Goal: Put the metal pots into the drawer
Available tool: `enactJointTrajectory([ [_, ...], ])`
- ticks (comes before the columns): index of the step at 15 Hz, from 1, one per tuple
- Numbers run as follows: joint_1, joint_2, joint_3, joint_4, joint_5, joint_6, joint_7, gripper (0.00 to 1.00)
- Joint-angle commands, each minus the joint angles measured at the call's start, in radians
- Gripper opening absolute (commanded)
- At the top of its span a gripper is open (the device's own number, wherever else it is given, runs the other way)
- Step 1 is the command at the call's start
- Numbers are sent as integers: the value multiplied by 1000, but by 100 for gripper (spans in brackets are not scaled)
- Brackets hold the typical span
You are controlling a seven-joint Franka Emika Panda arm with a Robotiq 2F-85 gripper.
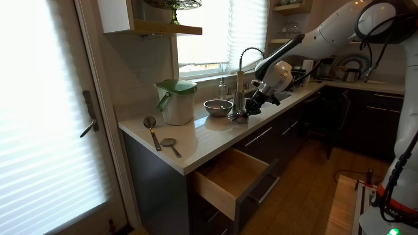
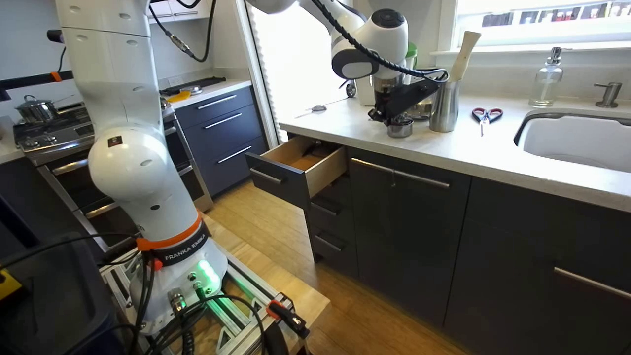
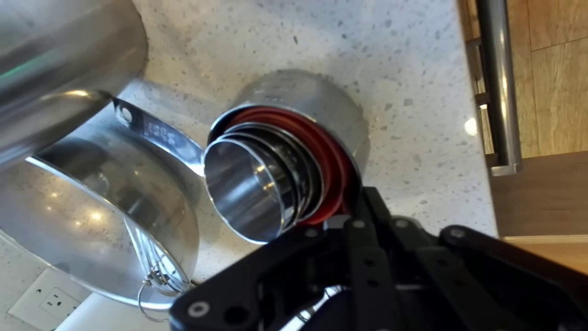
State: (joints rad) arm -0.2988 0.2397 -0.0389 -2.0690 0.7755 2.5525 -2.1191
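The small metal pot [image 3: 317, 99] is on the counter beside the utensil holder; it also shows in an exterior view [image 2: 400, 130]. It holds red cups [image 3: 337, 179] and nested steel measuring cups [image 3: 243, 188]. My gripper [image 3: 371, 195] is shut on its rim, one finger inside and one outside; the fingertips are partly hidden. The pot touches the counter. The wide metal pot [image 1: 218, 111], bowl-like with measuring spoons on a ring in it, stands apart behind it and also shows in the wrist view [image 3: 170, 197]. The drawer [image 1: 236, 174] is pulled open below the counter.
A steel utensil holder [image 2: 445, 111] with a wooden-handled tool stands close beside my gripper. A white bin with a green lid [image 1: 178, 102], a ladle [image 1: 151, 129] and a strainer [image 1: 168, 142] are near the counter's end. Scissors [image 2: 486, 117] lie near the sink [image 2: 581, 140].
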Motion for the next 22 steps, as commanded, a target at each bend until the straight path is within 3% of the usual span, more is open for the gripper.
enactJointTrajectory([
  [1, 20, 5, -23, -8, -34, 6, 25, 1],
  [10, 35, 7, -26, -8, -111, 41, 99, 1],
  [22, 35, 17, -18, -6, -209, 74, 187, 12],
])
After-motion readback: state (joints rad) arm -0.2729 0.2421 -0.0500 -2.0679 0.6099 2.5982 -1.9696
